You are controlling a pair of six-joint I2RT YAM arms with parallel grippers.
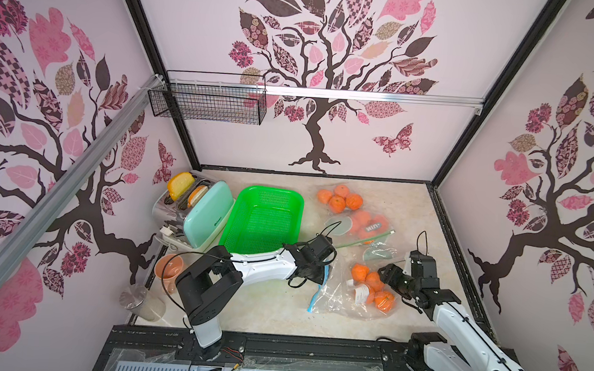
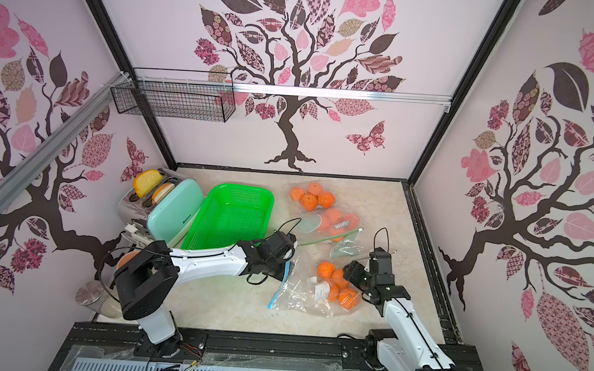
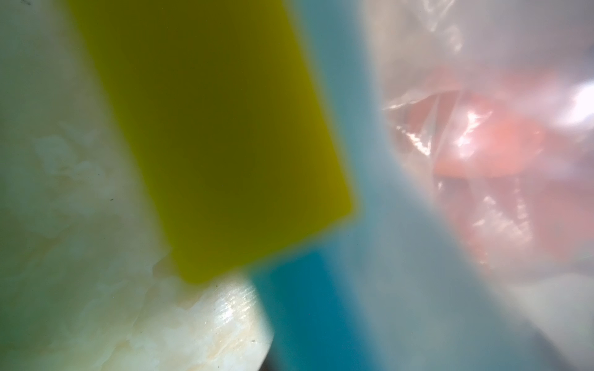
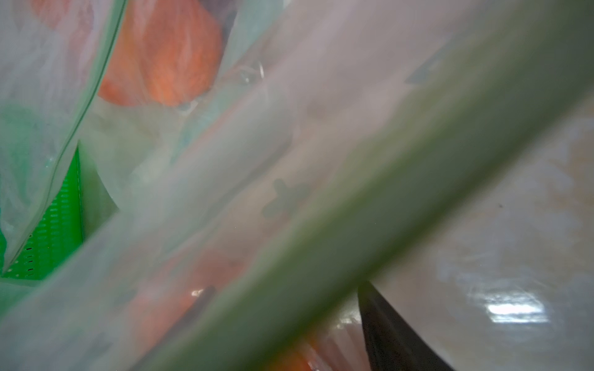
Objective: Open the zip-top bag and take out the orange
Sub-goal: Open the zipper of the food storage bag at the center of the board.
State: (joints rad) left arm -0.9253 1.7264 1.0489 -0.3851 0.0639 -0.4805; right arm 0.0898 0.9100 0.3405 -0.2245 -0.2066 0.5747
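The zip-top bag [image 1: 333, 300] [image 2: 297, 297] lies flat on the counter [image 1: 271, 313] [image 2: 227, 309], right of centre and nearer the front edge than the back, between the two arms. It is clear plastic with a blue zip strip [image 1: 315, 296] [image 2: 277, 293] along the side facing the left arm. Inside, a cluster of oranges [image 1: 371, 286] [image 2: 338, 287] sits bunched toward the side farthest from that strip, with a white label [image 1: 361, 293] among them. The left gripper [image 1: 319, 273] [image 2: 283, 270] is down at the far end of the blue strip with its fingers pressed together on the bag's edge. The left wrist view, heavily blurred, shows a yellow-green zip slider on the blue strip [image 3: 305, 305], with orange fruit dim behind the crinkled plastic. The right gripper [image 1: 386, 273] [image 2: 350, 270] is at the bag's opposite side, just beside the oranges. Its wrist view is filled by blurred plastic and a green zip strip [image 4: 321, 241], with only one dark finger [image 4: 392, 337] showing, but its fingers stand well apart, and they hold nothing yet. That green strip belongs to a second bag [image 1: 368, 228] [image 2: 336, 222] of oranges lying just behind, and a third bag of oranges [image 1: 339, 199] [image 2: 311, 196] lies near the back edge. A green basket [image 1: 270, 189] [image 2: 241, 188] stands left of centre, leaning on a mint toaster [image 1: 206, 208] [image 2: 174, 209] at the back left corner.
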